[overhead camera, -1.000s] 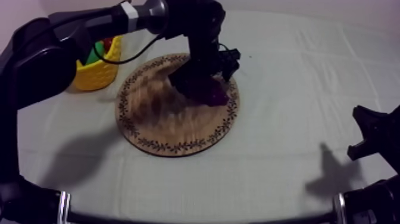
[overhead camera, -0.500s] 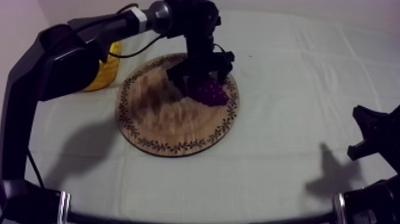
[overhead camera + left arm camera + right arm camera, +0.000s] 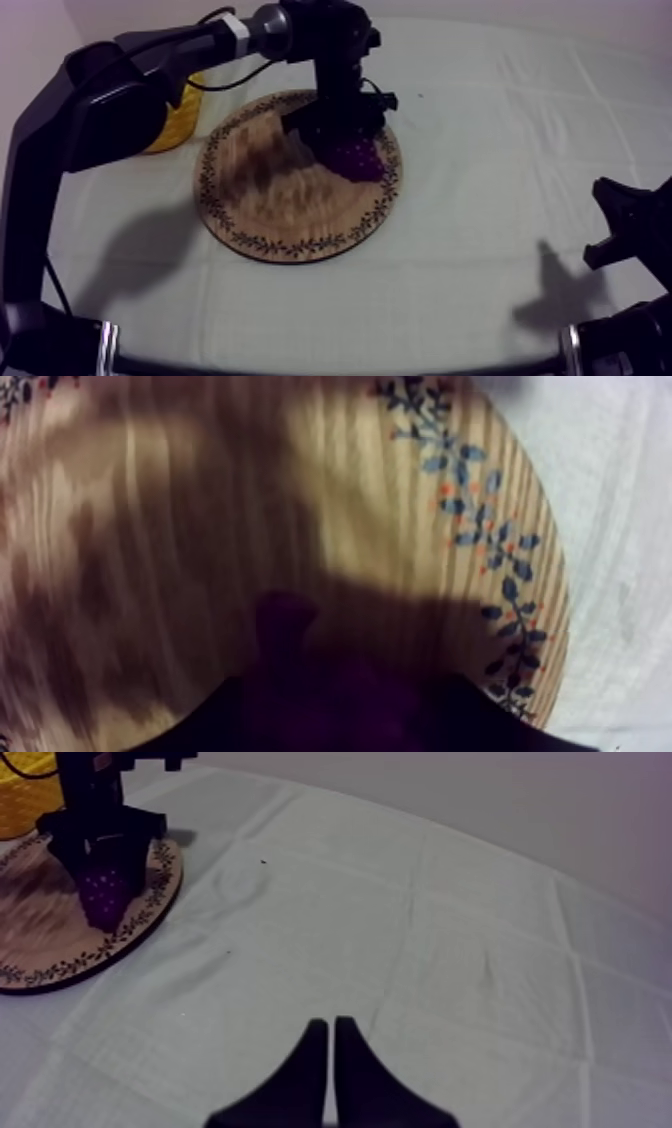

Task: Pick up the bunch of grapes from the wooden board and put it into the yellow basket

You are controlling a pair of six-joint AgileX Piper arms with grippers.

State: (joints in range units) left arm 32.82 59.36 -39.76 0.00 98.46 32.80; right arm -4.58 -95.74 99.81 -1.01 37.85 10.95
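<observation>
The dark purple bunch of grapes (image 3: 357, 158) lies on the right part of the round wooden board (image 3: 265, 205) with a patterned rim. My left arm reaches in from the upper left, and my left gripper (image 3: 338, 128) stands straight down over the bunch, its fingers closed round it. In the right wrist view the grapes (image 3: 104, 895) show under that gripper (image 3: 104, 864), low on the board (image 3: 40, 947). Close up, the grapes (image 3: 300, 676) are a dark mass above the board (image 3: 400, 516). The yellow basket (image 3: 168, 128) stands left of the board. My right gripper (image 3: 332, 1042) is shut on nothing.
My left arm crosses over the basket and hides what is inside it. My right gripper (image 3: 612, 228) is held up in the air at the right side of the table. The grey-white cloth (image 3: 480, 200) spreads between the board and the right arm.
My left arm's elbow has swung inward over the basket. The left gripper has settled lower onto the grapes and its fingers have drawn in round them. The right arm has not moved.
</observation>
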